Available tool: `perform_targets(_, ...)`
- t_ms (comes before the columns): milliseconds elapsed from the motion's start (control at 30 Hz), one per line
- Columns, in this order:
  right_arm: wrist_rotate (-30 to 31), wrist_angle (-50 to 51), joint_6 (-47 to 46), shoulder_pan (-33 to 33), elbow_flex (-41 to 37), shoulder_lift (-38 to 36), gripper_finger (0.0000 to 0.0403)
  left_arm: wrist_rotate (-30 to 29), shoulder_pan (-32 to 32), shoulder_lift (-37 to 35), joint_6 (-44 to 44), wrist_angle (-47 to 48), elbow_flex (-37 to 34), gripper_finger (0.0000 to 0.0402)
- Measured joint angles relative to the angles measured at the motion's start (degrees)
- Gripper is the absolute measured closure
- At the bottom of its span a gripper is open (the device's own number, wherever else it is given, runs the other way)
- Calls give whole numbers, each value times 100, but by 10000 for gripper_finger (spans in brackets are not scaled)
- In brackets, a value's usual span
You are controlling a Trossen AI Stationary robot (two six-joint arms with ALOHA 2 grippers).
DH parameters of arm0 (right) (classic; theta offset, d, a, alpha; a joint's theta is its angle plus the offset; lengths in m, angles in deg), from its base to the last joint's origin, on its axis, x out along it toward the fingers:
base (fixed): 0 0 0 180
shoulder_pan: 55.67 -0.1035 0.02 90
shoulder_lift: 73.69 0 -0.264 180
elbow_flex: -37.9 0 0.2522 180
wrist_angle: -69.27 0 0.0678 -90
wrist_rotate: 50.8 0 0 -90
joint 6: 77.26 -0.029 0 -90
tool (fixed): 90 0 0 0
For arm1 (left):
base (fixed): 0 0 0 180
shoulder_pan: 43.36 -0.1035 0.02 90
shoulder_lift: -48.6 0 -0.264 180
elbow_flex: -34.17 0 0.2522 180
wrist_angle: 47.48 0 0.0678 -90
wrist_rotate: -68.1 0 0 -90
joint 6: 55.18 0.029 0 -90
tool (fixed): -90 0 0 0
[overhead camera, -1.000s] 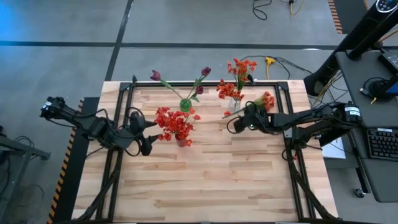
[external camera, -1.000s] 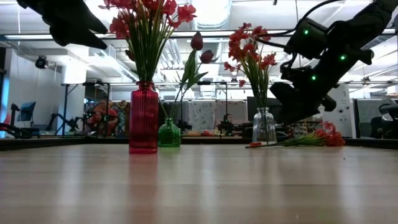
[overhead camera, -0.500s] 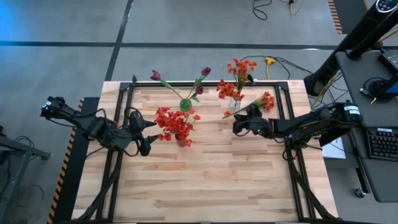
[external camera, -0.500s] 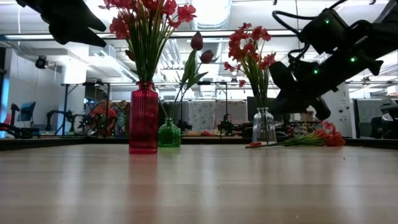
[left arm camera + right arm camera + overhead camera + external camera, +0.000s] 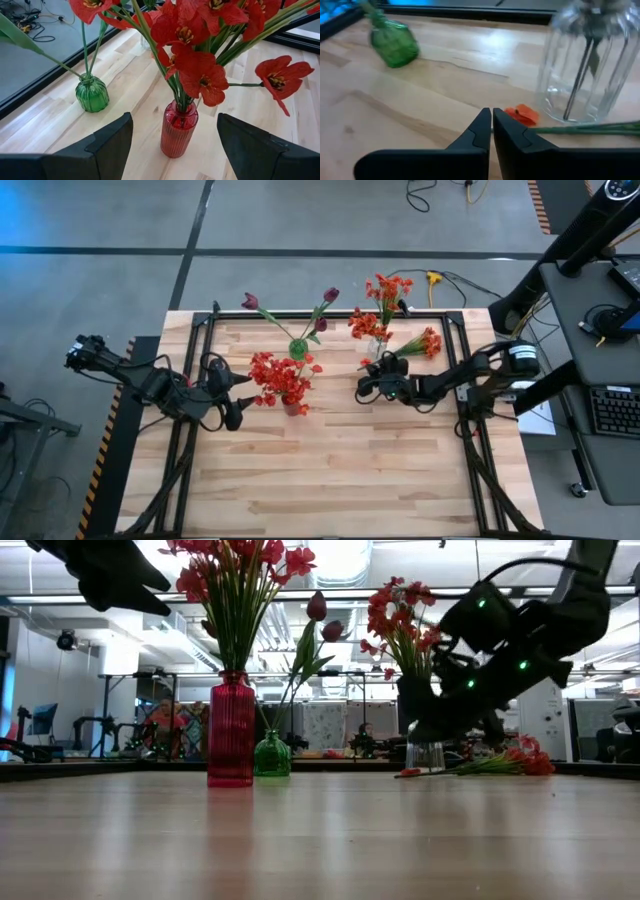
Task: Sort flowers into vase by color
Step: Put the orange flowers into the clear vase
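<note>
A pale wooden table stands on grey floor, an open workshop beyond; no writing is readable. The right gripper is clenched empty beside the loose orange flower, perhaps just short of its stem. The left gripper is spread before the red vase.

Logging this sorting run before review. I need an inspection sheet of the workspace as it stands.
Surface: wooden table, bare in front.
Job's things: red flowers in red vase; purple buds in green vase; orange-red flowers in clear vase; several orange-red stems lying flat.
Clutter: nothing seen.
Grippers: left tool open, facing red vase; right tool shut, empty, near the clear vase.
Cables: on floor behind table.
Surroundings: desk, keyboard.
</note>
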Motion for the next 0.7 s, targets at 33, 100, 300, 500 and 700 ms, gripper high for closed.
perform_targets(33, 25, -10, -75, 26, 9, 70, 391, 1, 2, 6, -1, 4, 0, 129)
perform_targets(100, 35, -6, -267, 105, 6, 166, 390, -1, 3, 14, 0, 7, 0, 129)
perform_targets(300, -17, -1, -554, 285, 84, 513, 390, -6, 3, 12, 15, 17, 0, 129)
perform_targets(500, -106, -3, -512, 319, 360, 838, 390, -6, 3, -8, 17, 15, 0, 129)
perform_targets(700, -117, 92, -341, 470, 502, 940, 390, -4, -1, -12, 17, 12, 0, 129)
